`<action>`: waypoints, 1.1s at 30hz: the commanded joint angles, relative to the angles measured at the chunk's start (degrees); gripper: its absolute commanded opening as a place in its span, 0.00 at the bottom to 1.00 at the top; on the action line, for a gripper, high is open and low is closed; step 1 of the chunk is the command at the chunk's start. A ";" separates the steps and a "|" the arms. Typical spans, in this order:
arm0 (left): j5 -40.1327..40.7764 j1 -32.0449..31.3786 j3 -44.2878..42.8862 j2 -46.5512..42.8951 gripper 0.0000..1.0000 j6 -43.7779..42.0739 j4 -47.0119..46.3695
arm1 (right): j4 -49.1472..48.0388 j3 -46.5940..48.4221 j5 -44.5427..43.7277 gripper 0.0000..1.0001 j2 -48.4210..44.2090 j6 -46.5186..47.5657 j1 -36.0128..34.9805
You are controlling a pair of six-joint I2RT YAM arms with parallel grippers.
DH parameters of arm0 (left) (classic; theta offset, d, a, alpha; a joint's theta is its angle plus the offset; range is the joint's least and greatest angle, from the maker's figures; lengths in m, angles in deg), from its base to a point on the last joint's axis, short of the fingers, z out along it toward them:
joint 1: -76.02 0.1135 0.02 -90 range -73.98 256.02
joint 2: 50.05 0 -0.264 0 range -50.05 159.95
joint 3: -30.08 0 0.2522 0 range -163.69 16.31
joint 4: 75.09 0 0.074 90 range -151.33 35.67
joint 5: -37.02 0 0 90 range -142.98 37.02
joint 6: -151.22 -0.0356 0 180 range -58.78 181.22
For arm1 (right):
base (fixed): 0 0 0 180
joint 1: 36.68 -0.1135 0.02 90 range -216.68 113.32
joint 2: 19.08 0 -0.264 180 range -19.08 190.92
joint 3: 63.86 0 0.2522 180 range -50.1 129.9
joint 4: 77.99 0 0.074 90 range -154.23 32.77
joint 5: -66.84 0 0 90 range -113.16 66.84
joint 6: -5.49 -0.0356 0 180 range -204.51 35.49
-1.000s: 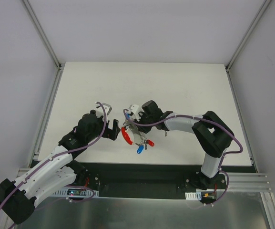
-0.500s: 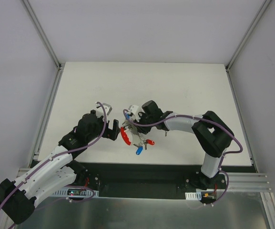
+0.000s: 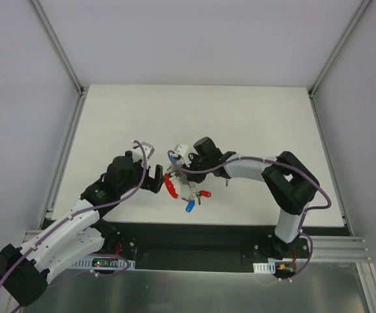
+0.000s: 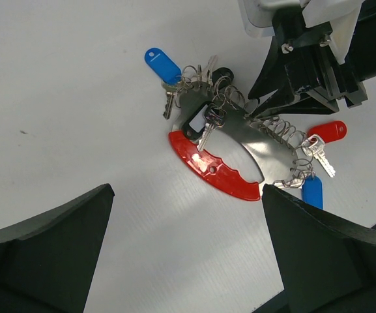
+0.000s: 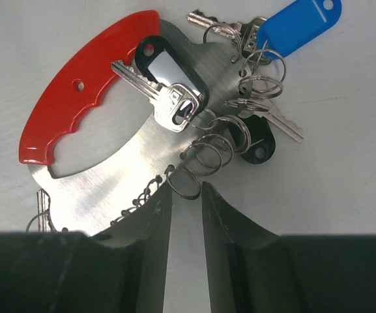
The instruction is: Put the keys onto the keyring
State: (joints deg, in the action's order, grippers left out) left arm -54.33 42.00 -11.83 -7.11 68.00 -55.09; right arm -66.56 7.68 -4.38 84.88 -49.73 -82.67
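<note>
The keyring is a flat silvery plate with a curved red edge, lying on the table with small rings along it. Keys hang from those rings: a blue-headed one, a black-framed whitish one, a black one, a red one and another blue one. My right gripper stands at the plate's edge, its jaws narrowly apart with one small ring between the tips. My left gripper is wide open, just short of the red edge, holding nothing.
The white table has metal rails along its left edge and right edge. Grey walls rise behind and at both sides.
The keyring bunch has slid slightly left towards my left gripper. The right jaws have narrowed a little around the ring. The left gripper has barely moved.
</note>
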 commanded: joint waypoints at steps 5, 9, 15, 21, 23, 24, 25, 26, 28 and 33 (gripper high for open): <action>-1.47 0.62 0.02 -0.40 0.98 -1.16 -2.29 | -0.13 3.13 2.66 0.27 0.63 1.07 0.03; -1.82 0.62 0.19 -0.66 0.98 -1.34 -2.37 | 0.04 3.30 2.40 0.27 0.63 1.42 0.03; -2.00 0.71 0.28 -0.66 0.98 -1.51 -2.46 | 0.92 4.01 2.31 0.28 0.98 2.30 -0.06; -2.35 0.62 0.19 -0.22 0.98 -1.60 -2.72 | 1.89 4.27 2.48 0.14 1.07 2.57 -0.14; -2.52 0.62 0.37 -0.14 0.98 -1.51 -2.99 | 2.06 3.92 2.48 0.11 0.98 2.39 0.03; -2.61 0.62 0.37 -0.05 0.98 -1.43 -3.08 | 2.06 3.75 2.48 0.09 0.72 2.48 0.03; -2.78 0.62 0.37 0.13 0.98 -1.43 -3.16 | 2.06 3.66 2.57 0.08 0.72 2.31 -0.06; -2.79 0.62 0.45 0.04 0.98 -1.34 -3.25 | 2.06 3.40 2.57 0.04 0.28 2.13 -0.06; -2.87 0.62 0.46 0.22 0.98 -1.16 -3.43 | 2.06 2.61 2.57 0.02 -0.16 1.87 0.03; -3.14 0.62 0.72 0.57 0.98 -0.55 -3.78 | 2.06 1.11 1.87 0.02 -2.18 0.11 0.03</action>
State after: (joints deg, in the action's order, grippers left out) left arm -55.99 42.00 -11.80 -6.89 67.57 -56.41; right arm -64.94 9.76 -3.13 85.47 -48.50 -82.67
